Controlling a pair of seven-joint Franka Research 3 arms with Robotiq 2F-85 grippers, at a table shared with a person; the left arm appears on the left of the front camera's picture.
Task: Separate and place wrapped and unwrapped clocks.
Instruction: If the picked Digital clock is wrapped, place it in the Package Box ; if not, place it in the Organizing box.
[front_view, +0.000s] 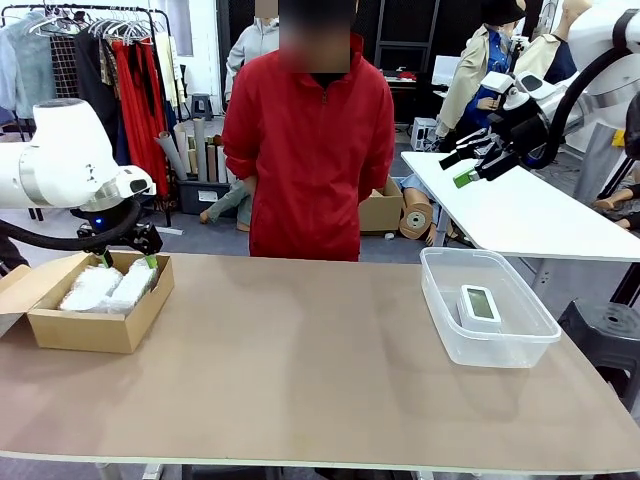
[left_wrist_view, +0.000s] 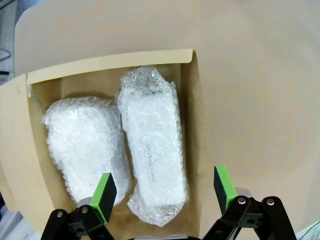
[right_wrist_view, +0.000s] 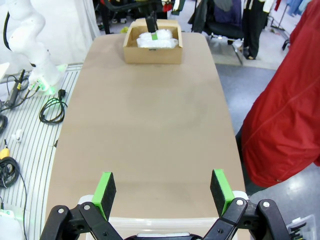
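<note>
Two wrapped clocks, oblong bubble-wrap bundles (left_wrist_view: 152, 145) (left_wrist_view: 85, 145), lie side by side in the brown cardboard box (front_view: 100, 325) at the table's left. My left gripper (left_wrist_view: 164, 192) hovers just above them, open, holding nothing; the front view shows it (front_view: 127, 260) over the box's far side. The unwrapped clock (front_view: 479, 305), small and white with a grey screen, lies in the clear plastic tub (front_view: 445, 310) at the right. My right gripper (front_view: 468, 163) hangs high above and beyond the tub, open and empty, its pads (right_wrist_view: 106, 187) wide apart.
A person in a red jacket (front_view: 310, 150) stands at the far edge, hands off the table. The box's flap (front_view: 25, 285) sticks out to the left. A second white table (front_view: 520, 210) stands behind the right side. The brown tabletop (right_wrist_view: 145, 125) lies bare between box and tub.
</note>
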